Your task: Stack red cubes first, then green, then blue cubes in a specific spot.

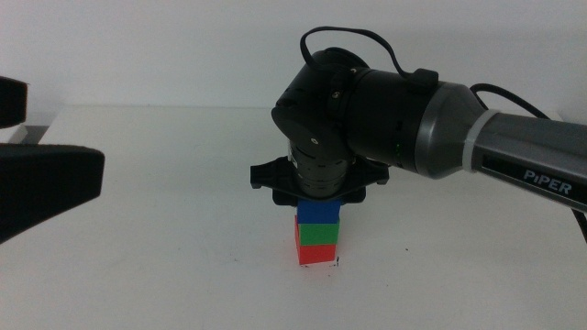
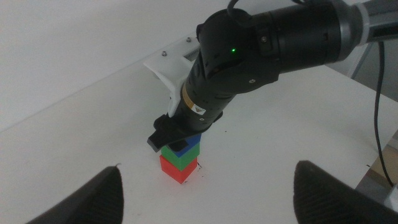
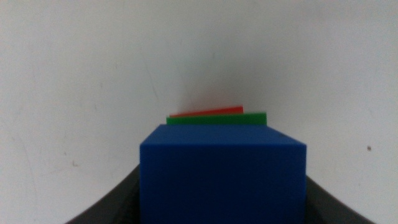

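Observation:
A stack stands on the white table: the red cube (image 1: 317,253) at the bottom, the green cube (image 1: 318,234) on it, and the blue cube (image 1: 319,213) on top. My right gripper (image 1: 318,203) comes straight down over the stack and is shut on the blue cube (image 3: 222,174), with slivers of green (image 3: 217,119) and red (image 3: 208,112) showing beyond it. The stack also shows in the left wrist view (image 2: 179,169). A black tick (image 1: 339,261) of the marked spot shows at the red cube's base; the rest of the spot is covered. My left gripper (image 2: 205,193) is open, off to the left.
The right arm's thick black and grey body (image 1: 431,128) hangs over the table's middle. The left arm's dark shapes (image 1: 46,179) fill the left edge. A white bracket (image 2: 165,68) sits on the right arm's wrist. A lone black speck (image 3: 369,148) lies beside the stack.

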Robot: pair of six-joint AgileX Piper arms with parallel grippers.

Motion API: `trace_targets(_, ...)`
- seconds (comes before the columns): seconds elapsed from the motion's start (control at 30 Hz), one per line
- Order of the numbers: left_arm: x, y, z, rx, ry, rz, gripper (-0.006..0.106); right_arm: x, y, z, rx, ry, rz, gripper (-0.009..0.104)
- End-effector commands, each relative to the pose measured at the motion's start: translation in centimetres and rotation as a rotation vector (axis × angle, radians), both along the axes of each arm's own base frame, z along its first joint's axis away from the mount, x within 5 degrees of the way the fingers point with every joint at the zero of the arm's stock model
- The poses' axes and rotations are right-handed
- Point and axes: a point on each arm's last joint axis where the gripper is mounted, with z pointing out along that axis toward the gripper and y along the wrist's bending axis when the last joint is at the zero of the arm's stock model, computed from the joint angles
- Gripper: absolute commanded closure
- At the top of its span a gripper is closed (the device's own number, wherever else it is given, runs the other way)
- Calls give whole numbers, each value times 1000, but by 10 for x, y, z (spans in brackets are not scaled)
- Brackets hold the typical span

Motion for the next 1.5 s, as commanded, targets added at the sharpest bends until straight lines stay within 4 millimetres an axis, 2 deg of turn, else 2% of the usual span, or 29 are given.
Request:
trace_targets(0.0, 0, 0, 0, -13, -1, 1, 7, 3, 0, -1, -22, -18, 0, 81)
trace_targets(0.3, 0, 0, 0, -13, -1, 1, 7, 6, 2, -5, -48, -34, 37, 80)
trace_targets(0.4, 0, 0, 0, -13, -1, 1, 7, 6, 2, -5, -43, -31, 41, 76)
trace_targets(0.5, 0, 0, 0, -13, -1, 1, 7, 6, 2, -5, -45, -32, 48, 58)
trace_targets(0.67, 0, 0, 0, -13, -1, 1, 7, 7, 2, -3, -46, -47, 65, 13)
trace_targets(0.73, 0, 0, 0, -13, -1, 1, 7, 4, -3, 12, -29, -68, 76, 2)
trace_targets(0.8, 0, 0, 0, -13, -1, 1, 7, -4, -14, 38, 6, -107, 92, 2)
trace_targets(0.87, 0, 0, 0, -13, -1, 1, 7, -22, -36, 72, 29, -163, 132, 2)
trace_targets(1.0, 0, 0, 0, -13, -1, 1, 7, -65, -99, 105, 60, -255, 217, 2)
trace_targets(1.03, 0, 0, 0, -13, -1, 1, 7, -74, -117, 107, 94, -290, 237, 2)
trace_targets(1.17, 0, 0, 0, -13, -1, 1, 7, -110, -188, 98, 222, -453, 290, 2)
trace_targets(1.27, 0, 0, 0, -13, -1, 1, 7, -134, -225, 81, 236, -551, 302, 2)
trace_targets(1.37, 0, 0, 0, -13, -1, 1, 7, -149, -246, 73, 249, -629, 251, 2)
trace_targets(1.47, 0, 0, 0, -13, -1, 1, 7, -156, -256, 70, 241, -662, 210, 2)
